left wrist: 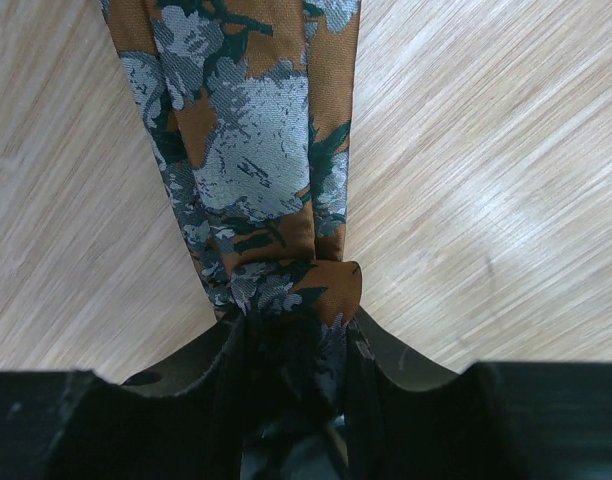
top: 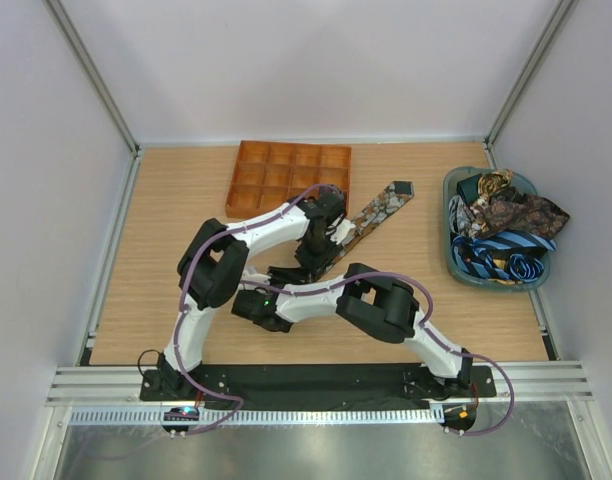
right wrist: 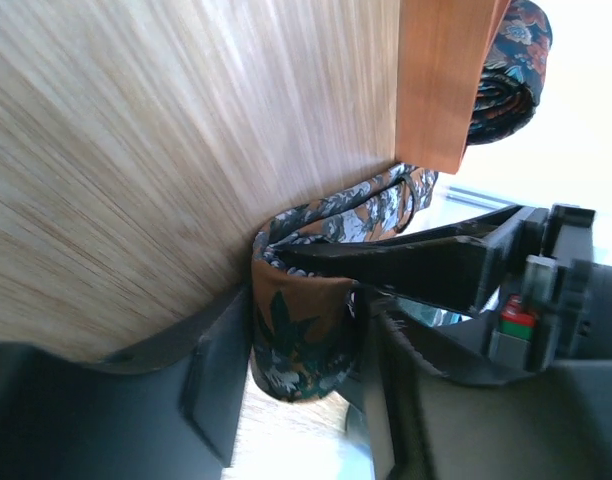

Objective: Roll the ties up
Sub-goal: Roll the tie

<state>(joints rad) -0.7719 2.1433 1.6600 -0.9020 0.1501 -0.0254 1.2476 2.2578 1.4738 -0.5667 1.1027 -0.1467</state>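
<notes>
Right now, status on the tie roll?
Left gripper shut, right gripper closing on brown-gold paisley fabric tie. Roll well under way. Orange gridded tray close beside.

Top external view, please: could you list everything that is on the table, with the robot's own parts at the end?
paisley tie: one, brown-gold with grey-blue, lying diagonally right of the tray, near end at the grippers
tray: one, orange, gridded, far centre
basket: one, blue-grey, right side
ties in the basket: tangled heap, count unclear, brown paisley and blue striped
table: one, light wood
left arm: one, white and black, bent over the middle
right arm: one, white and black, crossing in front of the left arm
left gripper: black, shut on the paisley tie
right gripper: black, closing on the tie's folded end
</notes>
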